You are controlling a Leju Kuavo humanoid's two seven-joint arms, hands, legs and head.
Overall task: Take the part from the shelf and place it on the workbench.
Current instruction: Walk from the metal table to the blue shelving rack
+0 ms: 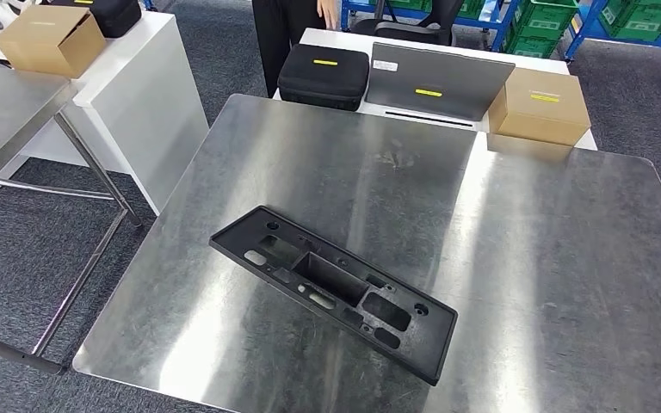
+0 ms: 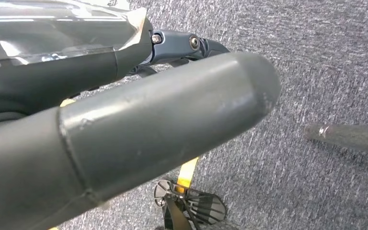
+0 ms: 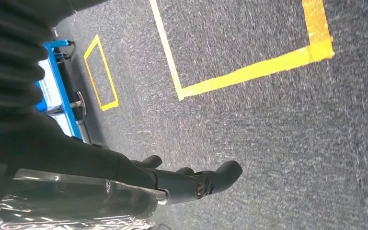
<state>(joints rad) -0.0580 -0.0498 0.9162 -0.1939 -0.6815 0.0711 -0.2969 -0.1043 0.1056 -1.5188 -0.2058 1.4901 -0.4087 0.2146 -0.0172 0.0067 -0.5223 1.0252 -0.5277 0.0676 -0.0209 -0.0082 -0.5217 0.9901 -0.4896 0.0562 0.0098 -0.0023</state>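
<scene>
Both hands hang over grey carpet and hold nothing. Seen from the left wrist, the left hand shows a thick grey thumb across the picture with dark fingers stretched out beyond it, apart from the thumb. Seen from the right wrist, the right hand shows dark fingers lying loosely extended above the carpet, with yellow floor tape marked out past them.

From the head, the steel workbench takes up most of the scene, its brushed top bright with reflections. On it, toward the near left, lies the part, a long black plastic plate with recesses and holes, flat on the surface and set diagonally, one end far-left and the other near-right, close to the near edge.

Beyond the far edge stands a white table carrying a grey laptop, a black case to its left, and a cardboard box to its right. Another cardboard box sits on a white table at the far left. A person in dark clothes stands behind the far table.
</scene>
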